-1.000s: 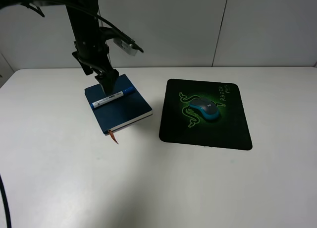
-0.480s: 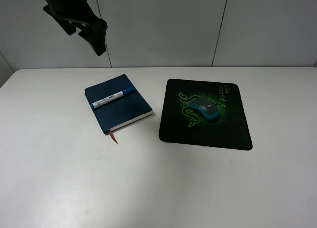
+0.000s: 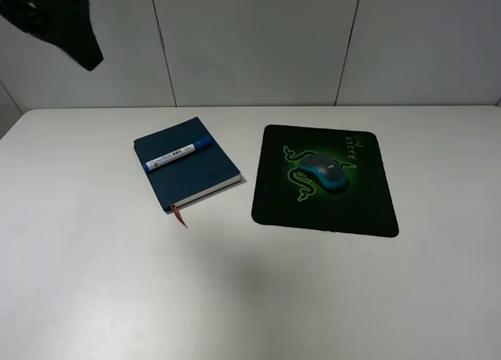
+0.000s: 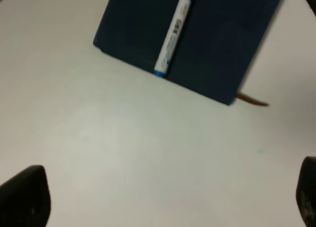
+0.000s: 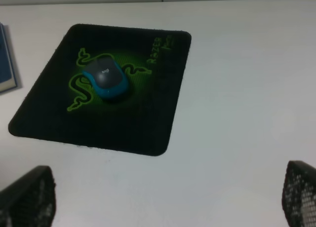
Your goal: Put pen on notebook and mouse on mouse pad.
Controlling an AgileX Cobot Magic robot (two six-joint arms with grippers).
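Observation:
The white pen [image 3: 178, 154] with its blue cap lies slantwise on the navy notebook [image 3: 200, 176], left of centre on the table. To the right, the grey-and-teal mouse [image 3: 323, 173] rests on the black mouse pad [image 3: 329, 211] over the green logo. My left gripper [image 3: 82, 47] hangs high at the far left, well clear of the notebook. The left wrist view shows pen [image 4: 173, 34] and notebook [image 4: 222, 44] far below its open, empty gripper [image 4: 165, 202]. My right gripper [image 5: 163, 197] is open and empty, well above the mouse [image 5: 105, 78] and the pad [image 5: 123, 123].
The white table [image 3: 258, 297] runs to a grey panelled wall [image 3: 258, 39] at the back. An orange ribbon bookmark [image 3: 180, 214] sticks out of the notebook's near edge. The right arm is out of the exterior high view.
My left arm has risen and swung away to the upper left, off the notebook. The pen stays lying on the notebook; mouse and pad have not moved.

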